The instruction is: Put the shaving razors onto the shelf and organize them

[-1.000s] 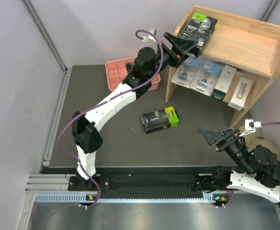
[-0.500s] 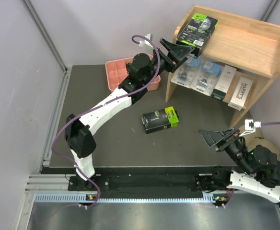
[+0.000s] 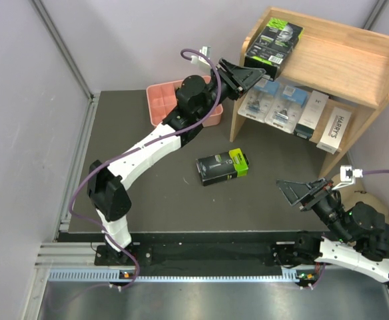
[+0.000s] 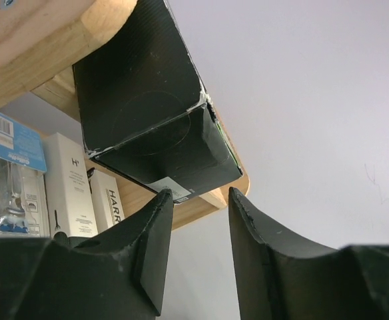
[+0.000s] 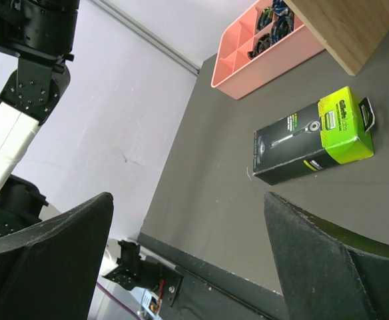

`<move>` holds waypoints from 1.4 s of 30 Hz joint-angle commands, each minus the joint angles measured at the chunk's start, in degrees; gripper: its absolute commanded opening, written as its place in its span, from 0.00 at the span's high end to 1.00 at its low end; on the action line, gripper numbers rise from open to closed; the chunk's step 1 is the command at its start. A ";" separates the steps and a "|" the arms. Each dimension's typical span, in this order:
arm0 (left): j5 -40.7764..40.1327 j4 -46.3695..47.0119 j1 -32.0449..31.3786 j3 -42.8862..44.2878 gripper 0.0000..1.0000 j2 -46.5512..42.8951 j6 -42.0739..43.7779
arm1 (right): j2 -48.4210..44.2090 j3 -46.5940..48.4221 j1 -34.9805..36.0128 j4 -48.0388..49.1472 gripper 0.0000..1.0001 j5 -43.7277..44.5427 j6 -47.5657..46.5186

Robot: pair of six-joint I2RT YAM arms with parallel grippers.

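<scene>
On the lower tier of the shelf [image 3: 344, 63], at 2 o'clock of the tabletop [image 3: 161, 200], a slim white box [image 3: 334, 130] reads "HARRY'S". A second white box [image 3: 312, 112] stands just at its 9 o'clock and shows "H'" in the left wrist view. At 9 o'clock of those are a blue-card blister pack [image 3: 286, 105] and a second blister pack [image 3: 258, 100]; a barcode shows, other print too small to read.

On the upper tier, at the left front corner, lies a black box with a lime end [image 3: 273, 40], its near end sticking out past the edge. A second black box [image 3: 222, 167] lies flat mid-table, its lime end toward 3 o'clock, marked "Gillette". A pink tray [image 3: 161, 107] sits at 12 o'clock beside the shelf's side panel.

Tabletop is matte black, walls [image 3: 114, 40] pale lilac, and a metal rail [image 3: 181, 275] runs along the near edge.

The left arm [image 3: 148, 150] stretches from 7 toward 1 o'clock. The left gripper [image 3: 261, 71] is just under the upper box, narrowed to a slim gap and grasping nothing; contact cannot be told. The right arm [image 3: 354, 240] is folded at 5 o'clock, the right gripper [image 3: 301, 190] spread wide and empty.
</scene>
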 commanded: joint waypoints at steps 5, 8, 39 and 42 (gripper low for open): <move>1.19 2.60 0.59 5.02 0.59 1.87 0.48 | -1.31 0.52 -0.34 -0.61 0.07 0.60 -0.01; 1.98 1.55 0.59 8.10 0.59 4.16 0.13 | -1.75 0.61 -0.34 -1.05 0.07 0.69 -0.01; 10.60 6.48 2.44 -13.15 0.22 -13.11 10.39 | 5.18 -0.09 -0.25 -0.52 0.04 -1.07 0.86; 8.15 -1.25 2.44 -21.21 0.15 -20.59 18.56 | 10.26 0.17 -0.34 -1.13 0.03 -1.16 2.35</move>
